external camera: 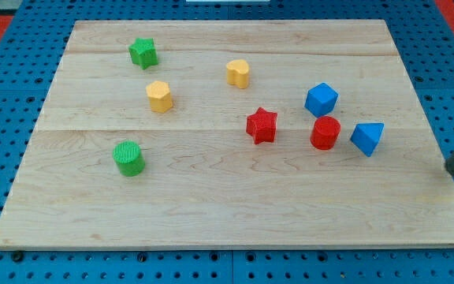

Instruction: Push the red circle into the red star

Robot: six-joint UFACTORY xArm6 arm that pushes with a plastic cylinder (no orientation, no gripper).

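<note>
The red circle point(325, 132) stands on the wooden board point(235, 213), right of centre. The red star point(262, 125) lies a short gap to its left, apart from it. A dark rod enters at the view's right edge; my tip point(452, 168) is at the board's right edge, well to the right of the red circle and slightly lower. A blue triangle-like block point(367, 138) sits between my tip and the red circle, close to the circle's right side. My tip touches no block.
A blue cube point(321, 100) sits just above the red circle. A yellow heart-like block point(238, 73) and a yellow hexagon point(159, 96) lie upper middle. A green star point(143, 53) is at upper left, a green circle point(128, 158) at lower left.
</note>
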